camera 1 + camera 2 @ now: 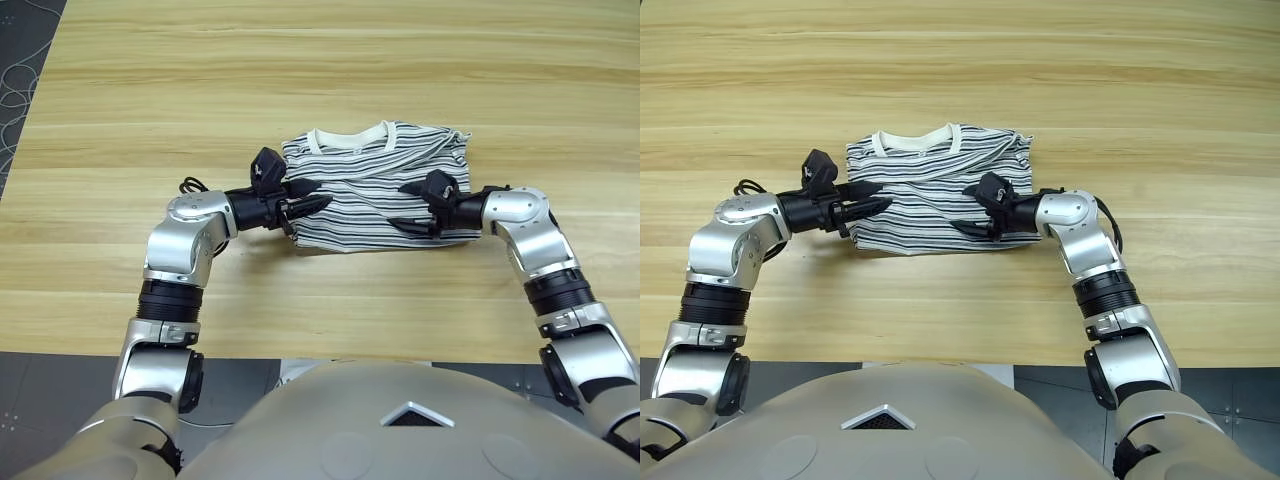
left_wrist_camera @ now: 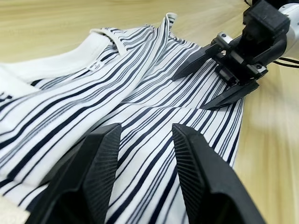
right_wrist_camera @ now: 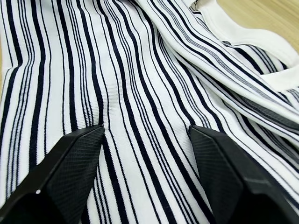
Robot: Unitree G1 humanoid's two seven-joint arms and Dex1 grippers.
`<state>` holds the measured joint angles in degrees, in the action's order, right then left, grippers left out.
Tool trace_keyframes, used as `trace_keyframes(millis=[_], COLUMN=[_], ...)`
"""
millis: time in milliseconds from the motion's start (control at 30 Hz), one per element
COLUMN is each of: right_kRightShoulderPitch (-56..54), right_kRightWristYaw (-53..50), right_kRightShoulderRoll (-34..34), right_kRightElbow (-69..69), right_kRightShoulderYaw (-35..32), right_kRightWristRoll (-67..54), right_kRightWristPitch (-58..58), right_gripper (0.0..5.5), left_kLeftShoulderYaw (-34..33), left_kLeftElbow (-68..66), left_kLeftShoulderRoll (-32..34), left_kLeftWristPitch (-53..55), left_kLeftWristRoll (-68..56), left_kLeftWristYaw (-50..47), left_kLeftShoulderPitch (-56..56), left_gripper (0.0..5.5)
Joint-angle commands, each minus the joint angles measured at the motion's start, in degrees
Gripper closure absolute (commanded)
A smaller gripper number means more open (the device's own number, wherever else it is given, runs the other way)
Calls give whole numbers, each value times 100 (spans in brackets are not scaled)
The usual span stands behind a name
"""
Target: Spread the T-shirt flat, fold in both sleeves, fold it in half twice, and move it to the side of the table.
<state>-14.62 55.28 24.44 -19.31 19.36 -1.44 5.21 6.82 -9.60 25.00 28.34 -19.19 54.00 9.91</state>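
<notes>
One white-and-navy striped T-shirt (image 1: 375, 190) lies folded into a compact rectangle near the middle of the light wooden tabletop (image 1: 300, 60), its single white ribbed collar (image 1: 350, 140) at the far edge. Two grippers meet it from opposite sides. The left gripper (image 1: 316, 195) sits at the shirt's left edge, its two black fingers (image 2: 100, 172) parted and holding nothing. The right gripper (image 1: 405, 205) is over the shirt's right part, its two fingers (image 3: 74, 168) spread wider, close above the cloth and gripping nothing.
</notes>
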Motion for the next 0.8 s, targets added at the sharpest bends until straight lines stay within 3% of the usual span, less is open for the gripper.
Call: trace_keyframes(millis=[33, 433, 800], right_kRightShoulderPitch=[683, 670, 662], right_kRightWristYaw=[-37, -100, -152], right_kRightShoulderRoll=[284, 186, 65], right_kRightElbow=[-745, -806, -972], right_kRightShoulderYaw=[603, 634, 747], right_kRightWristRoll=[686, 676, 688], right_kRightWristPitch=[409, 377, 235], right_gripper=[215, 215, 215], left_kLeftShoulderYaw=[-45, -240, -840], left_kLeftElbow=[-576, -1545, -4585], left_kLeftShoulderRoll=[-208, -593, -1297], left_kLeftWristPitch=[-314, -1092, -2548], left_kLeftWristRoll=[235, 539, 703], left_kLeftWristYaw=[-345, -906, -1965], left_kLeftShoulderPitch=[395, 948, 2910], left_gripper=[349, 349, 349])
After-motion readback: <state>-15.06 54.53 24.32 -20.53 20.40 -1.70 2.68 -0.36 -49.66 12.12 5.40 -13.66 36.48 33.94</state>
